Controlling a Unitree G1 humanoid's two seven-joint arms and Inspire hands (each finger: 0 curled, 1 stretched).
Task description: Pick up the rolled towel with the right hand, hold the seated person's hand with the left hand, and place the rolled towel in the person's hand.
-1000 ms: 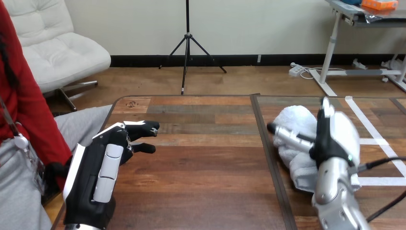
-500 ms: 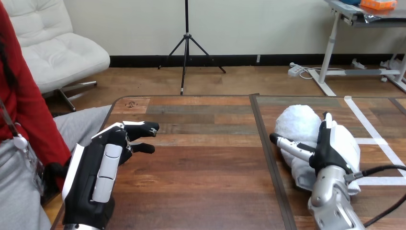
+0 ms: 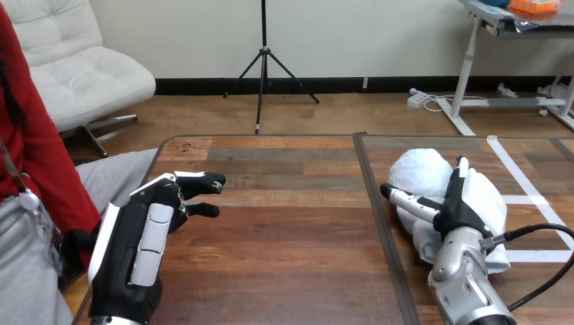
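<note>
The left hand point(image 3: 145, 237) is hanging over the table's point(image 3: 291, 244) near left corner, right at the edge where the person point(image 3: 30, 162) is sitting. Its fingers point(image 3: 200, 181) are reaching loosely toward the table's middle, slightly bent and gripping nothing, with the thumb just beneath them. Between this hand and the other, a broad stretch of bare plank top is lying open, so there is free room across the middle. The boards are running crosswise in mixed browns, some reddish and some grey, smooth with a low sheen, and the far left corner is rounded.

A dark seam point(image 3: 379, 217) is cutting the top from far edge to near edge. Beyond it, on the right part, the rolled towel point(image 3: 420, 172) is lying close beside the seam: white, fluffy, thick and lumpy. The right hand point(image 3: 474, 200) is resting on top of it, thumb stretched straight across the roll toward the seam and fingers lying straight, pointing away, not curling round the cloth. Strips of white tape point(image 3: 521, 183) are crossing the wood just beside the towel, marking a squared outline.
</note>
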